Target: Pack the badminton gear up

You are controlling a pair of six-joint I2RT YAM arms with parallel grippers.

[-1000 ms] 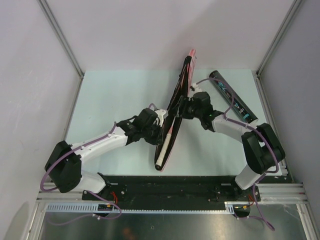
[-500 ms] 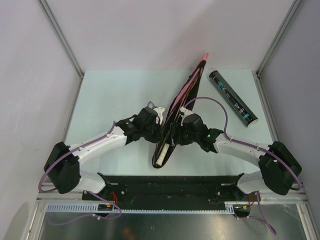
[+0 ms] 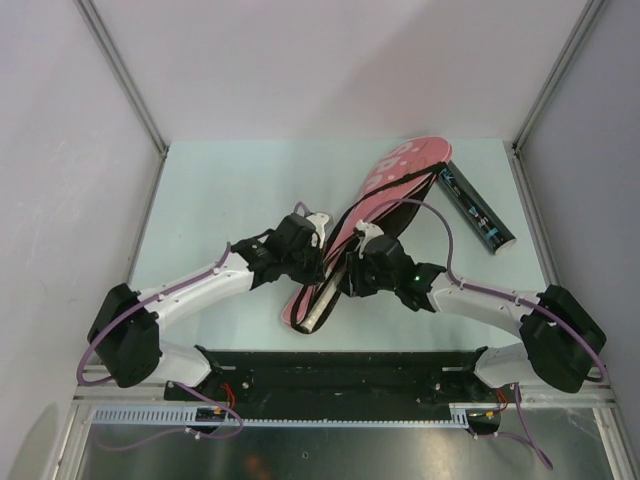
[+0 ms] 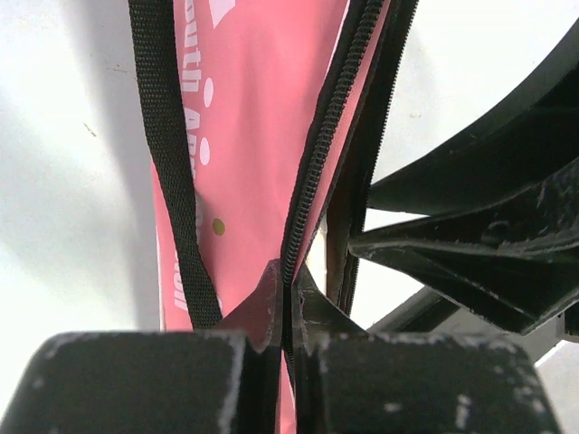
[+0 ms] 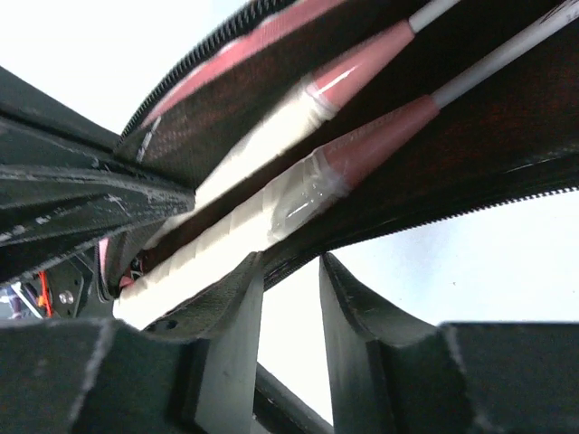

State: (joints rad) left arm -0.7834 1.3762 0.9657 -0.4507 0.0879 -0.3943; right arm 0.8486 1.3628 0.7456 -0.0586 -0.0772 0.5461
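Observation:
The long pink racket cover [image 3: 400,165] lies slanted across the table with its pink face up and its zip open. White-wrapped racket handles [image 5: 271,212] with pink cones lie inside its dark lining, and a handle end [image 3: 312,318] pokes out at the near end. My left gripper [image 4: 289,280] is shut on the cover's zip edge, beside the black strap [image 4: 176,181]. My right gripper [image 5: 291,259] stands open just under the lower zip edge, with that edge and the table showing between its fingers. The black tube [image 3: 478,213] lies at the right, apart from both grippers.
Both arms meet at the cover's near end, left gripper [image 3: 322,262] and right gripper [image 3: 343,280] close together. In the left wrist view the right gripper's black fingers [image 4: 452,244] sit just right of the cover. Metal frame posts and walls bound the table.
The cover has swung from standing on its edge to lying flatter with its pink face up. The right gripper moved nearer along the cover and its jaws narrowed. The left grip held.

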